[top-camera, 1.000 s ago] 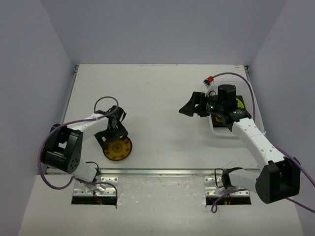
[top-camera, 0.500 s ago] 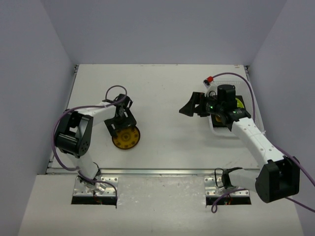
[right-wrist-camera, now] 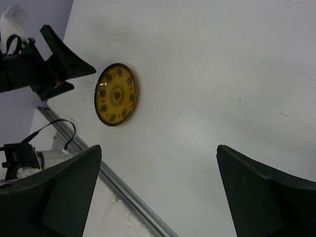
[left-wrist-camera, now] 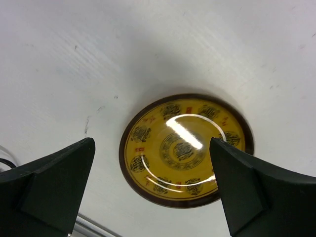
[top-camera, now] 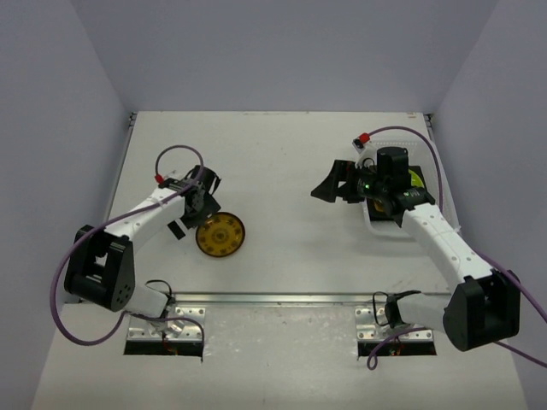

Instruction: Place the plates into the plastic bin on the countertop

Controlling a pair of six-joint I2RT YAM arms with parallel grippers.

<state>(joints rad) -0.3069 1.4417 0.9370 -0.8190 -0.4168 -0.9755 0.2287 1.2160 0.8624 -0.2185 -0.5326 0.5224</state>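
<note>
A white countertop (top-camera: 282, 162) fills the scene, with a metal rail (top-camera: 282, 299) running along its near edge, behind both arms' grippers. The translucent plastic bin (top-camera: 382, 227) sits directly under the right arm's wrist, just behind the right gripper (top-camera: 335, 188). Most of it is hidden by the arm. The right gripper hangs above bare counter with its jaws spread fully wide and nothing between them. It points across the table towards the left arm.

The left gripper (left-wrist-camera: 152, 143) is likewise spread to its widest and grips nothing. It hovers low over a round amber plate (top-camera: 220, 234) with a dark rim and a printed pattern. The plate lies flat on the counter just ahead of the fingers and framed between them in the wrist view. Whether either finger touches its rim cannot be told. That plate is well apart from the right gripper and the bin. A sliver of a lime green plate (top-camera: 415, 179) shows inside the bin, behind the right gripper.
</note>
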